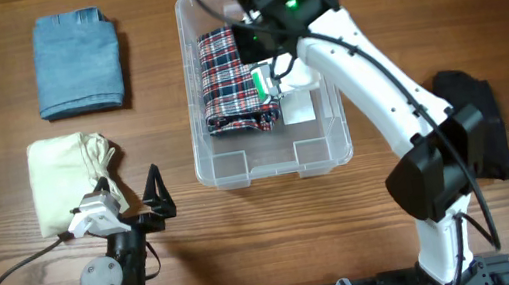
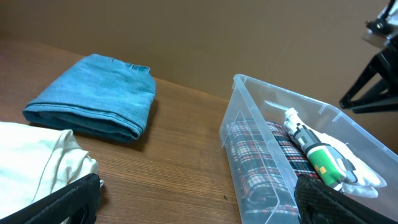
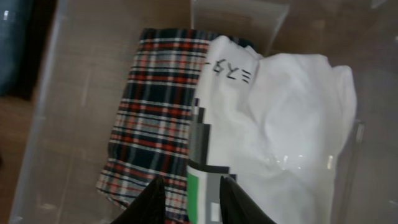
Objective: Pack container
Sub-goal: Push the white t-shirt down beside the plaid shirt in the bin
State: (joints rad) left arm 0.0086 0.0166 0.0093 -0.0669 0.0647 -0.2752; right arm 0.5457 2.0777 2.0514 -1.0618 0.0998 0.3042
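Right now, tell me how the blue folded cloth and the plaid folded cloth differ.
Pattern: the blue cloth is plain; the plaid cloth is checked in red, white and dark. Place: the blue cloth lies on the table, left of the container; the plaid cloth lies inside it, along its left wall. Company: the blue cloth lies alone; the plaid cloth has a white item against it. Both are folded fabric lying flat.

Clear container (image 1: 274, 163); plaid cloth (image 1: 223, 81); blue denim (image 1: 80, 76)

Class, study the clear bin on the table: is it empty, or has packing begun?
Partly packed. The container holds a folded plaid cloth and a white cloth; part of its floor is bare.
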